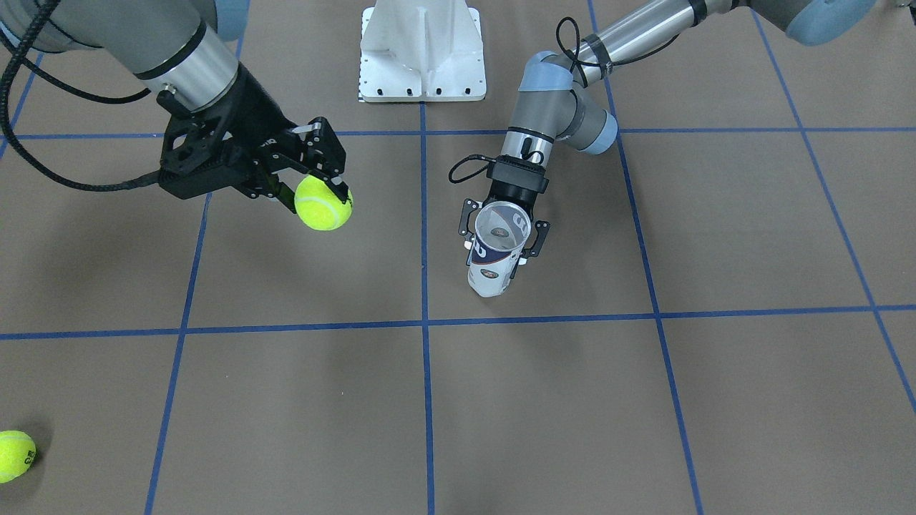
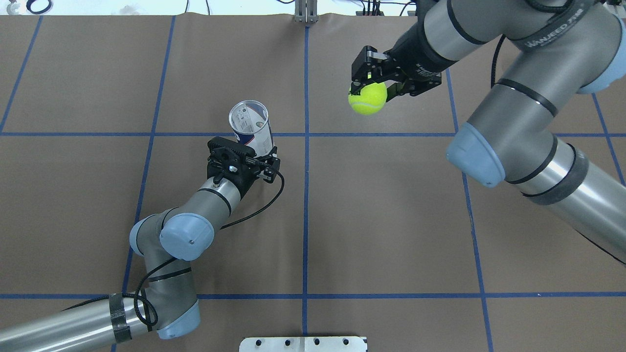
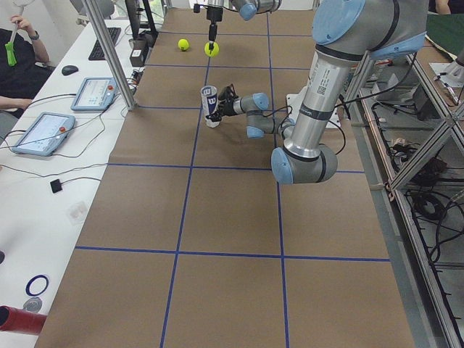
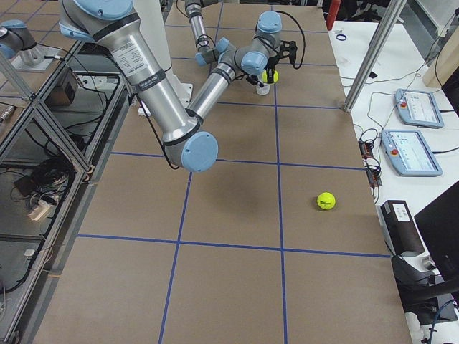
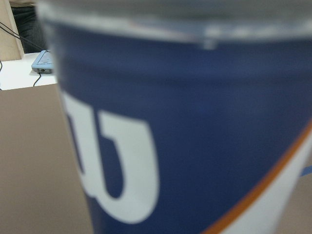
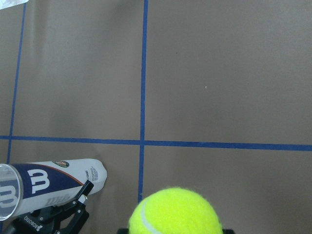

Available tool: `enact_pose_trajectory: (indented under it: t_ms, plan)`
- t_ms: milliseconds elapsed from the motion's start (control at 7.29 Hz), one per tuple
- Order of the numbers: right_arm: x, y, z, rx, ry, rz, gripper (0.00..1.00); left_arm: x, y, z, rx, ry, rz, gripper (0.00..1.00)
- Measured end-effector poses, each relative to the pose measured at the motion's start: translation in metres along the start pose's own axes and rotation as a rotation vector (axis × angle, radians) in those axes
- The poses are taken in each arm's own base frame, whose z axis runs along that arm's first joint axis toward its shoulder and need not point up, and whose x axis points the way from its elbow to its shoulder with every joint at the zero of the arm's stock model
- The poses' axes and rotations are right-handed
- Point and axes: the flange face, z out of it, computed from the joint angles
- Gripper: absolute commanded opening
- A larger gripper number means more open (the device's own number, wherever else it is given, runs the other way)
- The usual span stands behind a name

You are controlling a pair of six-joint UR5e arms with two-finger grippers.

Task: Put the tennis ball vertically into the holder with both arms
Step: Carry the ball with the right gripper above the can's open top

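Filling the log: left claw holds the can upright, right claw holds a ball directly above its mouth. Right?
No. The ball sits well to the side of the can, across a blue line, not above its mouth; the overhead view shows it. Rest holds.

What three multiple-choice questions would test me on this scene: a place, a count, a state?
1. Where does the loose ball lie? A) on the table B) in a claw C) on a shelf
2. How many tennis balls show? A) one B) two C) four
3. How does the can stand? A) flat B) upside down C) upright in the left claw
Answers: 1A: it rests there, held by nothing. 2B: one loose, one in the right claw. 3C: its open rim faces up.
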Motion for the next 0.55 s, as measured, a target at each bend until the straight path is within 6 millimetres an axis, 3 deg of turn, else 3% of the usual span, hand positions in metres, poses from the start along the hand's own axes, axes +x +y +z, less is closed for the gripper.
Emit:
enact_pose_trajectory:
  t_ms: [549]
  plan:
    - [-0.096, 0.010, 0.029, 0.018, -0.037, 0.022, 0.00, 0.001, 0.000, 0.000, 0.000, 0.001, -0.005, 0.73]
